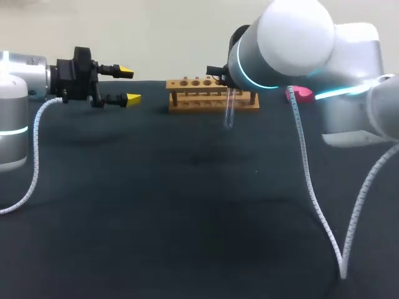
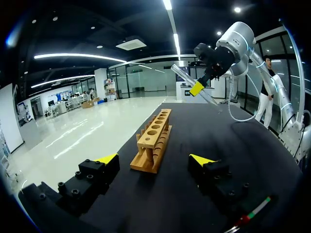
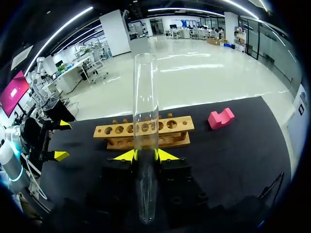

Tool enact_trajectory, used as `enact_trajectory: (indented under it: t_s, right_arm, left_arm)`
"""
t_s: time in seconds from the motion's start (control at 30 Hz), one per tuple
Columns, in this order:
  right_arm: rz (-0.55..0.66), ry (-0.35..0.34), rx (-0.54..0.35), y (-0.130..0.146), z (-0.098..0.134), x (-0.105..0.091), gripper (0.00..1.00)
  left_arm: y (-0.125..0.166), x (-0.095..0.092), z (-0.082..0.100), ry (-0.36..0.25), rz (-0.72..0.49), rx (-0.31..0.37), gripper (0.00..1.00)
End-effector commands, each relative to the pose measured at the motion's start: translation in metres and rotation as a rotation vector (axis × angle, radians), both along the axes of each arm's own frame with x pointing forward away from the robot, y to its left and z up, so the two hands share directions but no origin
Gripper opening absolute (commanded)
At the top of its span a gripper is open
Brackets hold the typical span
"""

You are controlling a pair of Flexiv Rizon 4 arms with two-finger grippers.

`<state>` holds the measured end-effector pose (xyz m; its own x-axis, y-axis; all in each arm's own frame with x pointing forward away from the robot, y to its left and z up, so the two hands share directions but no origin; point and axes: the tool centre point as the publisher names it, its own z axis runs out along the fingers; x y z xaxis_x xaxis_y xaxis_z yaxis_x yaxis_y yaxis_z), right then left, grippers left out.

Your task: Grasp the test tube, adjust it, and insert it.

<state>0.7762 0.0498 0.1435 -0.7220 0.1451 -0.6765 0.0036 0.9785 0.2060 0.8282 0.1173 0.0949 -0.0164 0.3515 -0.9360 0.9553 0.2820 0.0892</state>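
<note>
Dark desk: one wooden rack near far edge, one pink block near it, toward right edge. One test tube, tilted, clamped in right jaws, held above desk by rack's right part. Left jaws apart, well left of rack. Wide stretch of desk between rack and near edge.

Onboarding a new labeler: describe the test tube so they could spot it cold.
On the dark table, find the wooden rack at the far side. Near its right end, the right gripper holds the test tube between its yellow tips. It is the only clear thing, held off the table, unlike the rack and pink block.
</note>
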Motion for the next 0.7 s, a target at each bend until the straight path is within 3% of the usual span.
enact_trajectory:
  t_s: [0.03, 0.33, 0.7]
  right_arm:
    - [-0.046, -0.228, 0.009, -0.0046, 0.0026, -0.0084, 0.00]
    - [-0.058, -0.246, 0.015, -0.0037, 0.0074, -0.0120, 0.00]
    - [-0.070, -0.221, -0.012, -0.0061, 0.0099, -0.0101, 0.00]
  left_arm:
    - [0.0005, -0.0017, -0.0011, -0.007, 0.003, -0.003, 1.00]
    - [0.0005, -0.0017, -0.0011, -0.007, 0.003, -0.003, 1.00]
    - [0.0005, -0.0017, -0.0011, -0.007, 0.003, -0.003, 1.00]
